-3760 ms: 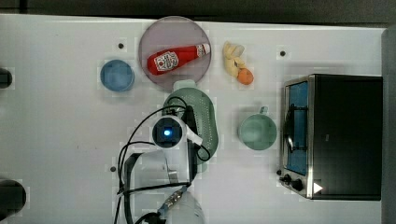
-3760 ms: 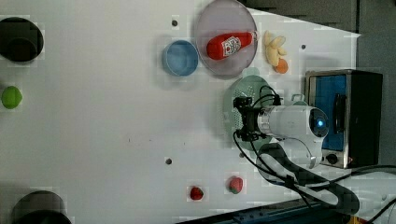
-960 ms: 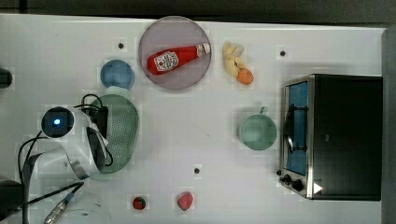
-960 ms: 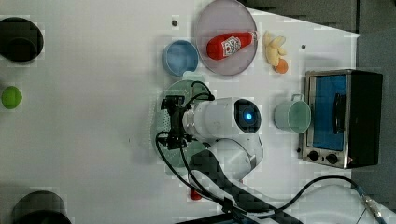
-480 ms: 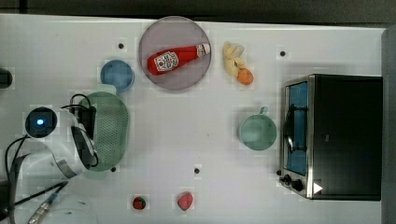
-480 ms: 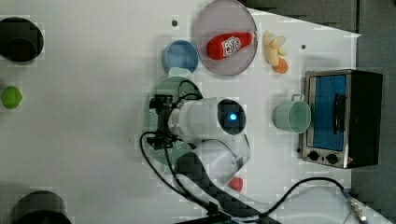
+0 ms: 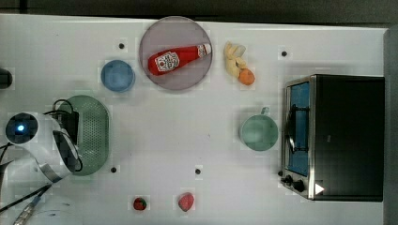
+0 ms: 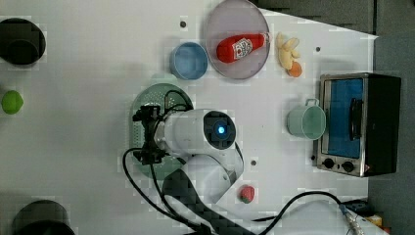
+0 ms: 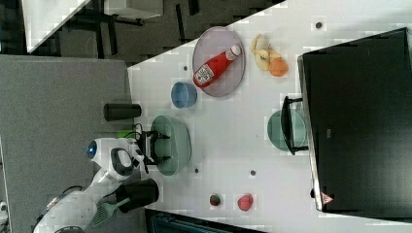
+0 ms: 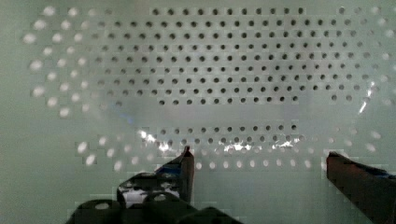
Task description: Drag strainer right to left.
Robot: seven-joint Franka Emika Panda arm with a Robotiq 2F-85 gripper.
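**One claw inside the strainer, far over at the table's left**

One relation matters: the claw [image 10: 257,161] sits down inside the strainer [image 7: 94,133], with nothing pinched between its fingers, which the wrist view shows standing well apart against the perforated floor and wall. Pushing from within, it would carry the strainer whichever way the arm moves.

The strainer's long axis runs top to bottom in the top view, across the direction of the drag. It lies near the top view's left edge, below the blue bowl [image 7: 117,76] and well apart from the mug [image 7: 258,132] and the oven [image 7: 333,137] on the top view's right. Judged from this, the drag looks almost done.

The table [image 7: 187,140] is white, flat and smooth, so the plastic should slide easily. Little room remains toward the top view's left. In the left view a green ball [image 8: 11,102] and a dark cup [image 8: 20,41] stand further that way.
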